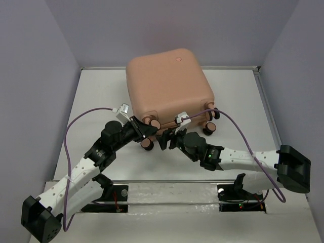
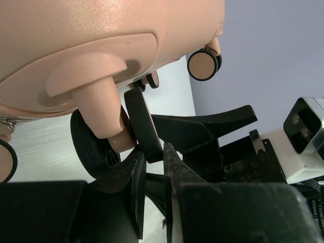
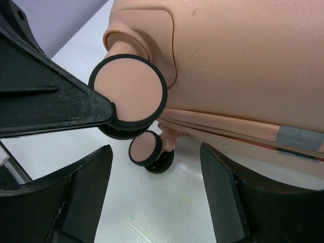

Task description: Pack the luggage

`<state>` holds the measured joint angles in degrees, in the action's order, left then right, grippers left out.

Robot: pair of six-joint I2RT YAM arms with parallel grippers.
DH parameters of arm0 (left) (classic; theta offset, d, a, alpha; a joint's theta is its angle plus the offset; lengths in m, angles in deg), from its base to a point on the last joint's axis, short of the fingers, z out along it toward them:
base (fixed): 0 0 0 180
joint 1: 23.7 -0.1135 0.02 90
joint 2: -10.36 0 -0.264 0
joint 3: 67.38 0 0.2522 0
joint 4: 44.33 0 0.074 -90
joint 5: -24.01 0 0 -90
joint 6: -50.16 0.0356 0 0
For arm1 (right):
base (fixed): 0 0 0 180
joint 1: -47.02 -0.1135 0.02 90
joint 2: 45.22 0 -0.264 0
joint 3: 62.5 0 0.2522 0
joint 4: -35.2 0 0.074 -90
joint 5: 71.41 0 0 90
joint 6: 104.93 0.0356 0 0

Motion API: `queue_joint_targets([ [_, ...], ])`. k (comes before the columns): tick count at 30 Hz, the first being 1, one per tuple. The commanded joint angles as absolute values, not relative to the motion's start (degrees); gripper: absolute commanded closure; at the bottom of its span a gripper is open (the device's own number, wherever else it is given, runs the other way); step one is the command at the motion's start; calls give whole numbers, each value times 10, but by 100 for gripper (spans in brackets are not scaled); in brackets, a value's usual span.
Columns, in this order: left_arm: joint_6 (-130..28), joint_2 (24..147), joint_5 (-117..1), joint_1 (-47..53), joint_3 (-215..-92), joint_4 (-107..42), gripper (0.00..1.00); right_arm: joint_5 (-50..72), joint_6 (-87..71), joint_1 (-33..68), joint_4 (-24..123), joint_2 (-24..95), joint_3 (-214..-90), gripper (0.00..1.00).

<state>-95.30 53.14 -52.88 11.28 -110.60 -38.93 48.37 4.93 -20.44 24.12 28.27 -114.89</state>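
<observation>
the left gripper (image 2: 154, 166) has its fingers drawn almost together, and the black rim of a caster wheel (image 2: 143, 124) drops into the narrow slot just above their tips. it looks pinched there, though the view is too tight to be sure the pads truly bite. a hold on that wheel would give this arm a small, hard handle for dragging or turning the case, since the smooth shell offers nothing to grip.

ahead of and above those fingers lies the luggage (image 1: 169, 83), shut, flat on the table (image 1: 101, 96), its wheeled end turned toward both arms. it is still closed, so i judge the packing not yet begun: the shell has to be opened first.

the right gripper (image 3: 154, 169) stands with its fingers spread wide and nothing between them. a second caster (image 3: 147, 152) sits just beyond the gap, and the zipper seam (image 3: 223, 129) runs above and ahead. this arm seems poised low at the wheeled end to brace the case or reach for the seam while the other arm steadies it.
</observation>
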Motion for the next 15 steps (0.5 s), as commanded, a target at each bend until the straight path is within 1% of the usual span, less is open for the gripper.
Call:
queue_joint_targets([
  [1,-950,497,-496,120,-1122,-575,83,401,17,-171,209,282,-1182,18],
  [3,-949,498,-495,120,-1122,-575,81,372,12,-165,204,288,-1188,15],
  [5,-948,496,-495,120,-1119,-574,75,352,11,-165,192,291,-1188,13],
  [9,-942,490,-503,120,-1116,-566,56,327,26,-147,150,300,-1177,14],
  [10,-941,489,-510,120,-1115,-557,48,315,30,-140,135,305,-1177,15],
  [11,-941,488,-510,120,-1114,-556,44,312,34,-140,127,305,-1175,15],
  [12,-940,486,-510,120,-1113,-553,38,310,42,-140,120,311,-1172,15],
  [15,-931,478,-517,120,-1117,-539,29,296,55,-135,96,318,-1170,12],
])
